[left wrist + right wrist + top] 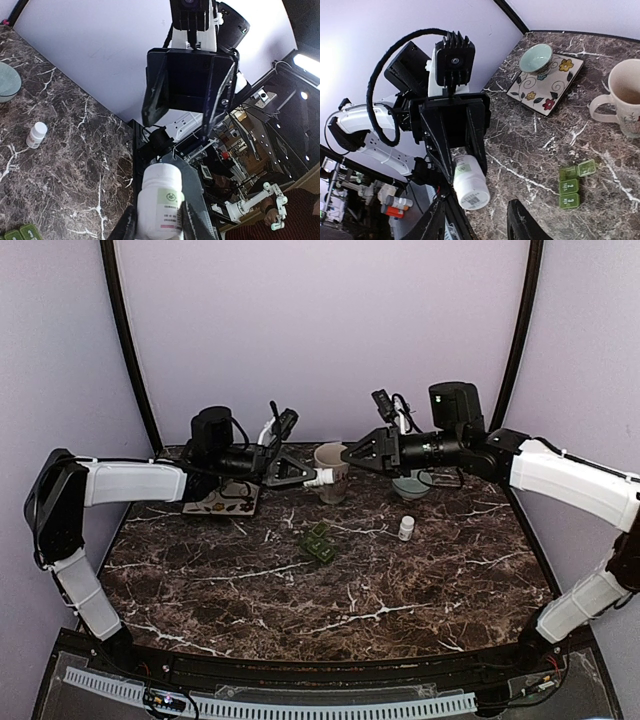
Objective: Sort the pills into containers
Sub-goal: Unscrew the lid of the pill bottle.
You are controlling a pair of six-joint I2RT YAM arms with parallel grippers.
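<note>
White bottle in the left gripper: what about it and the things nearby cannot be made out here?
- White bottle: contents hidden by its opaque wall, every view; label print too small, both wrist views.
- Green pill organizer: cut off by the bottom edge, left wrist view; compartment contents too small, top view.
- Bowl: partly hidden behind the right arm, top view.

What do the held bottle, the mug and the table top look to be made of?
Bottle: likely white plastic, smooth and slightly glossy, with a printed paper label.
Mug: probably glazed ceramic, cream in colour, with a thick rim and a soft sheen.
Table top: dark marble look with white veins and a polished surface; it could be real stone or a printed laminate.
</note>
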